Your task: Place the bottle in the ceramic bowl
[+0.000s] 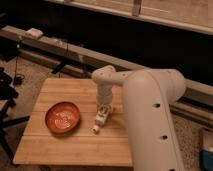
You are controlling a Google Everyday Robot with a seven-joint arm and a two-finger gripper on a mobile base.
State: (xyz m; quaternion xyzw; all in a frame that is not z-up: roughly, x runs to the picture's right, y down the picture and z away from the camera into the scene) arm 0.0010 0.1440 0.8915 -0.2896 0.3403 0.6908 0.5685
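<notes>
Securing the small white plastic bottle [99, 121], which lies at frame centre on the slatted wooden table [55, 145], likely needs a firm mid-body hold. The gripper [104, 109] sits over its upper end; whether it grips, I cannot tell. The round orange-red ceramic bowl [62, 118] waits just left.

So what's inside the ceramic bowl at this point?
Nothing: the ceramic bowl shows only its pale swirl, with no part of its inside covered. The bottle lies on the table beside it, its far end hidden under the gripper.
</notes>
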